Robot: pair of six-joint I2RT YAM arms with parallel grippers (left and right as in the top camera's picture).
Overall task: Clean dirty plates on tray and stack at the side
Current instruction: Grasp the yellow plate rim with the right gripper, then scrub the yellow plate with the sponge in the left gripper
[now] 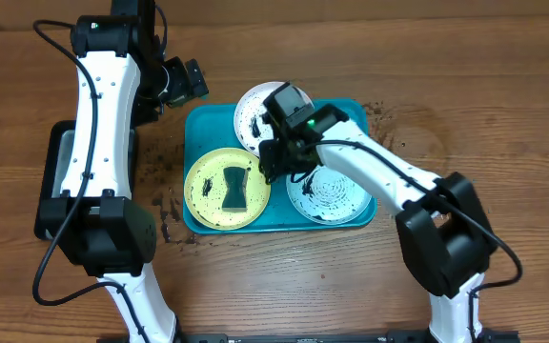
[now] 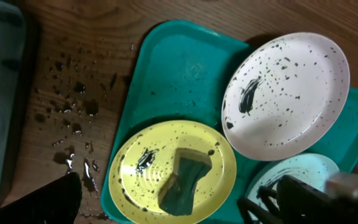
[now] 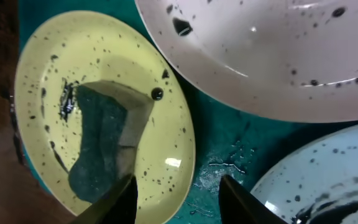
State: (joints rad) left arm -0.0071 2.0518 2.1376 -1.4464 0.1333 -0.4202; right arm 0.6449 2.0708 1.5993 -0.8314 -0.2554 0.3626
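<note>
Three dirty plates lie on the turquoise tray. The white plate is at the back, the yellow-green plate at front left, the aqua plate at front right. A dark green sponge rests on the yellow-green plate. My right gripper hangs low between the plates. In the right wrist view its jaws stand apart, astride the yellow-green plate's rim beside the sponge, gripping nothing. My left gripper is open, raised behind the tray's left corner.
A black tray with a grey inside sits at the left, partly under my left arm. Black grime and wet spots dot the wood left of the turquoise tray, with more at its back right corner.
</note>
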